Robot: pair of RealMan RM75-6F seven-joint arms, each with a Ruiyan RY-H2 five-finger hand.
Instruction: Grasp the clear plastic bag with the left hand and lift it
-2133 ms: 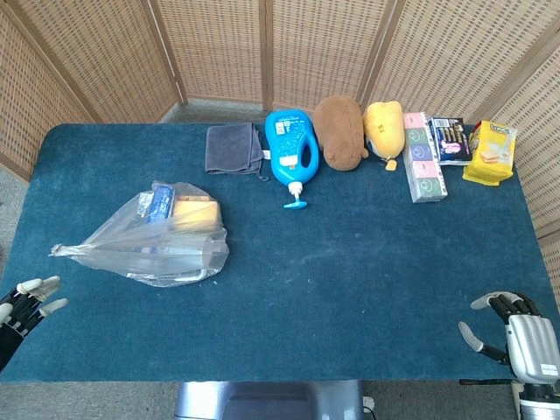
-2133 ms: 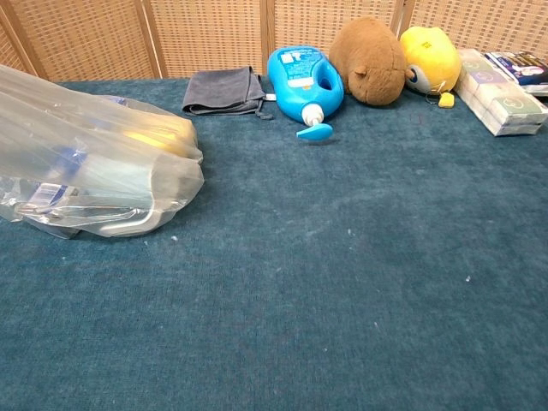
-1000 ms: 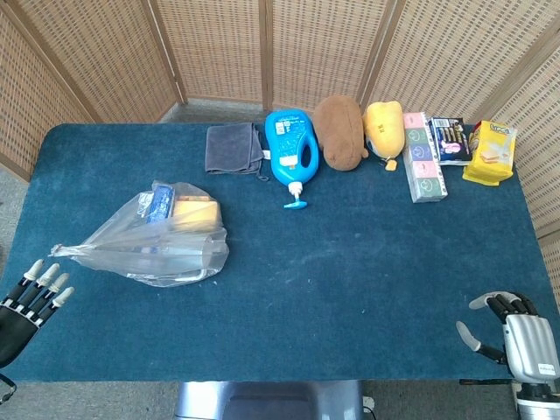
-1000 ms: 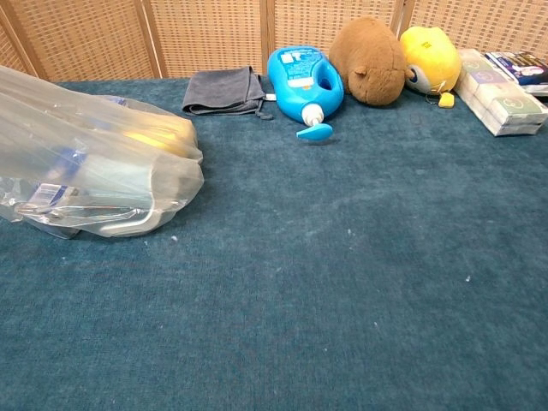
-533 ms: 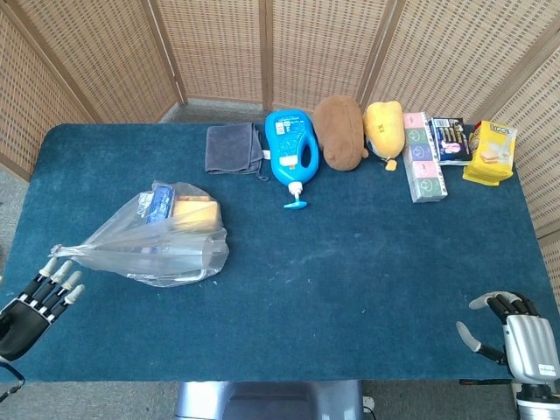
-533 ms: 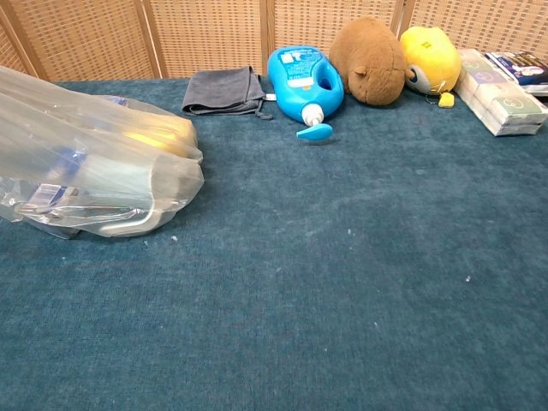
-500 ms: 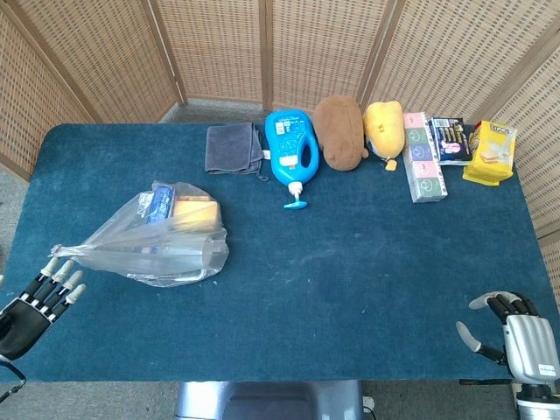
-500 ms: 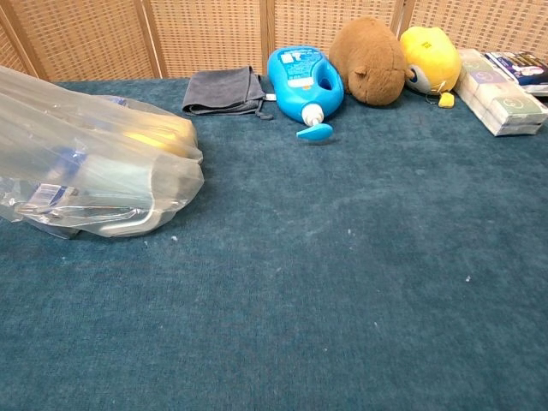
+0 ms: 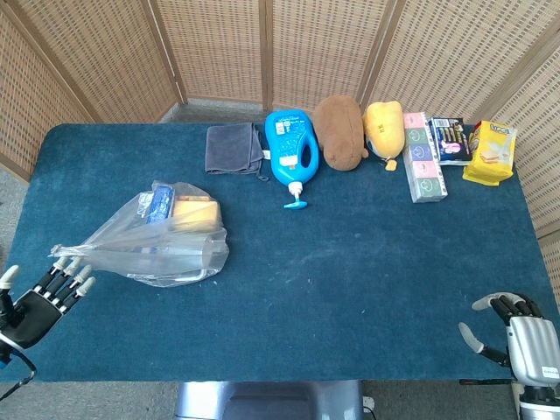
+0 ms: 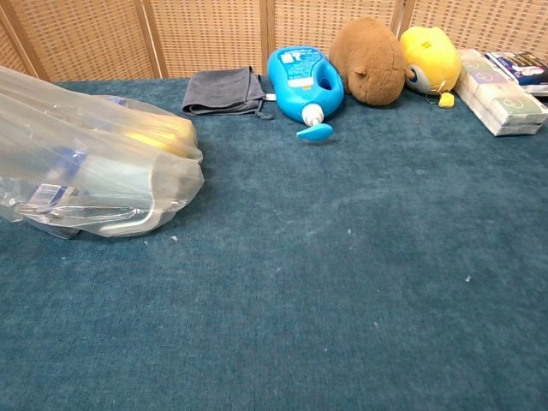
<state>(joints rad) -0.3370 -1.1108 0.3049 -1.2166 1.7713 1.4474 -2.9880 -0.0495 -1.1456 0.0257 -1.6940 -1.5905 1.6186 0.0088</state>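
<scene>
The clear plastic bag (image 9: 153, 241) lies on its side at the left of the blue table (image 9: 350, 262), its tapered neck pointing toward the near-left corner, a blue packet (image 9: 160, 203) and a yellow item (image 9: 194, 210) visible through the film. The left hand (image 9: 39, 297) hovers just beside that neck, fingers spread and holding nothing, fingertips (image 9: 72, 267) aimed at the gathered plastic; from overhead I cannot tell whether they touch it. The approach looks chosen for the neck, where the loose film bunches into something a hand can close around, while the loaded belly of the bag would likely slip or sag.

The right hand (image 9: 516, 337) sits apart at the near-right table edge, fingers loosely curled but apart and empty, well clear of the work.

Along the far edge, out of the way, sit a grey cloth (image 9: 233, 149), a blue detergent bottle (image 9: 292, 150) lying flat, a brown plush toy (image 9: 340, 131), a yellow plush toy (image 9: 383, 128), a box of tissues (image 9: 423, 157), a dark packet (image 9: 451, 140) and a yellow pack (image 9: 491, 152). The grasp has not yet been made; the bag rests fully on the table.
</scene>
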